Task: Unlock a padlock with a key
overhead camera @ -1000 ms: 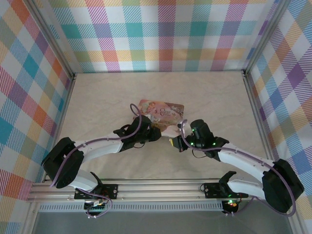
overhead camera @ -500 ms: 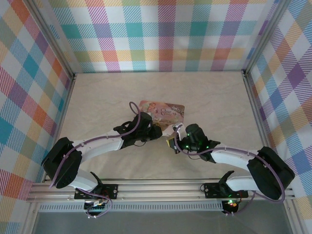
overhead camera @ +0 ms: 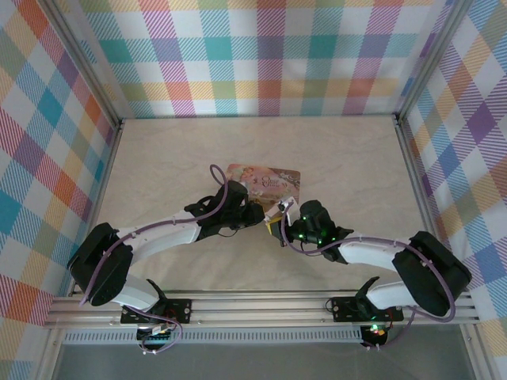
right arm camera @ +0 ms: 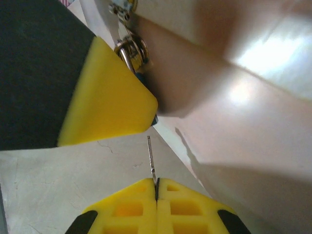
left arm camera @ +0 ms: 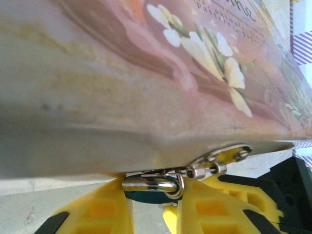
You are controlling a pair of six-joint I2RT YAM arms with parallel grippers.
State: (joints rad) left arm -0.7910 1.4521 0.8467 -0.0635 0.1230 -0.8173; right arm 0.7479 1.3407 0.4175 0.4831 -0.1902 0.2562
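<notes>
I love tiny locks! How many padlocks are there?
1. The padlock hangs at the edge of the pink tin, pinched by the left gripper; the right gripper holds the key close by. The tin might hide more.

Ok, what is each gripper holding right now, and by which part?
Left gripper: the padlock, jaws on its body's sides. Right gripper: the key, pinched at its base, blade sticking out.
</notes>
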